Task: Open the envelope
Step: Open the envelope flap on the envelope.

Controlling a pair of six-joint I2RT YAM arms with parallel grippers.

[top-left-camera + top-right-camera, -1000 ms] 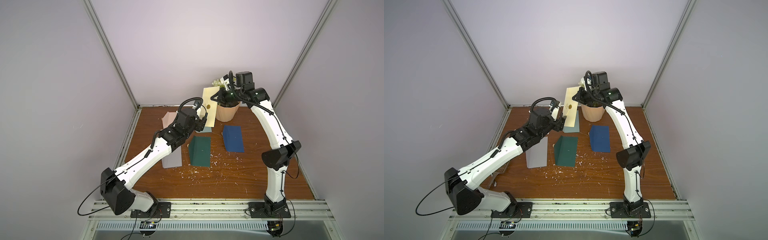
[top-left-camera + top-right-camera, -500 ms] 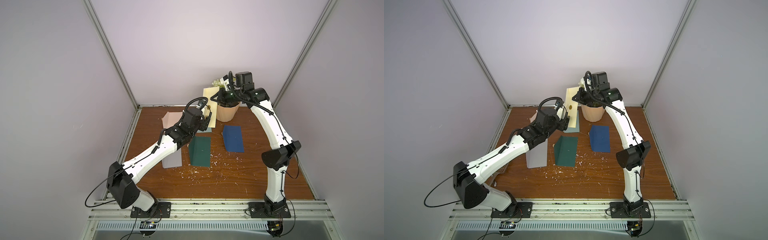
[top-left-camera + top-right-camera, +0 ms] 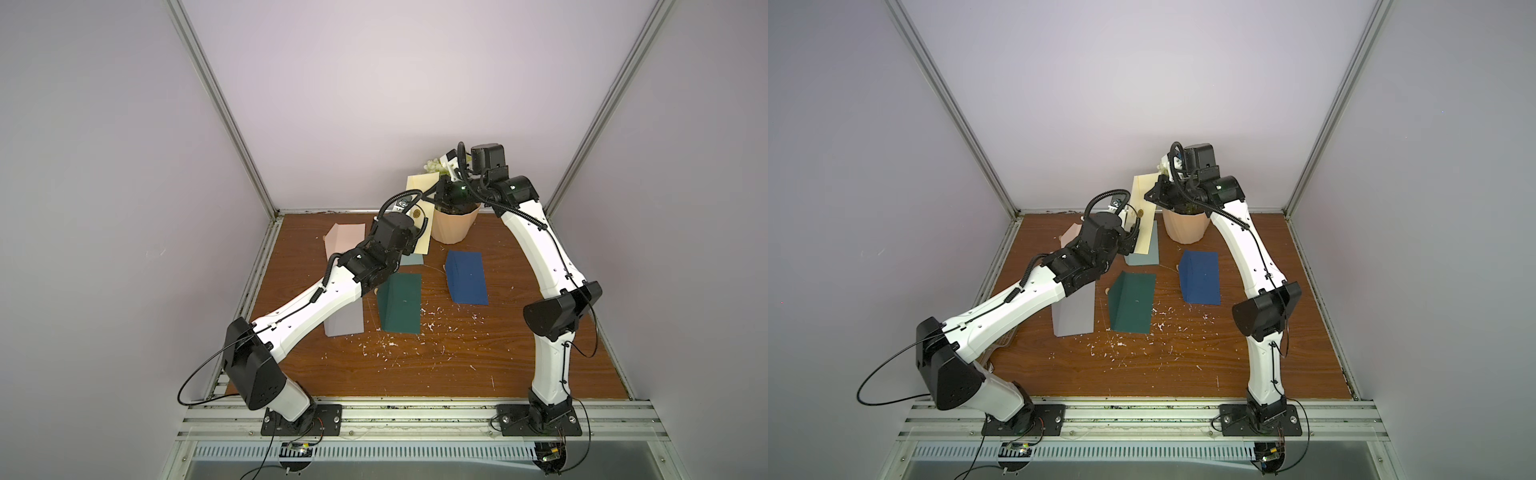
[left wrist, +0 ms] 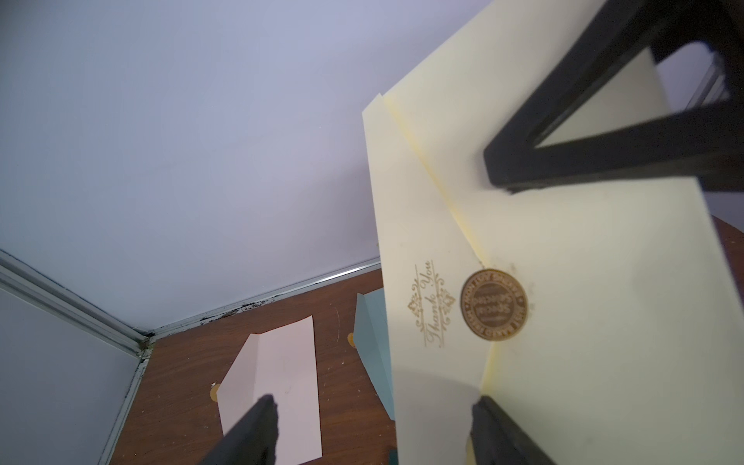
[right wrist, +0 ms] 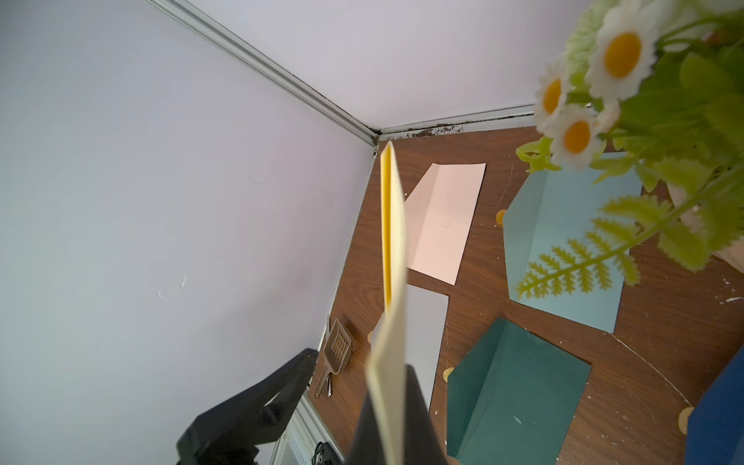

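Tabletop (image 3: 457, 365) bears flowerpot (image 3: 451, 226); right gripper (image 4: 501, 173) clamps cream envelope (image 4: 563, 282), left gripper (image 4: 374, 402) gapes nearby.

Cream envelope (image 4: 583, 261) up front, yellow lining, with a gold seal (image 4: 494, 304) and gold "Thank You" script (image 4: 430, 306). Table (image 3: 415, 365): brown wood grain, flecked white. Pink envelope (image 3: 345, 241), grey envelope (image 3: 345, 322), dark green envelope (image 3: 401, 303), navy envelope (image 3: 467, 278), pale blue envelope (image 5: 571, 241). Peach pot (image 3: 451, 226). Daisies (image 5: 622, 56) white, yellow centres, lime-green leaves.
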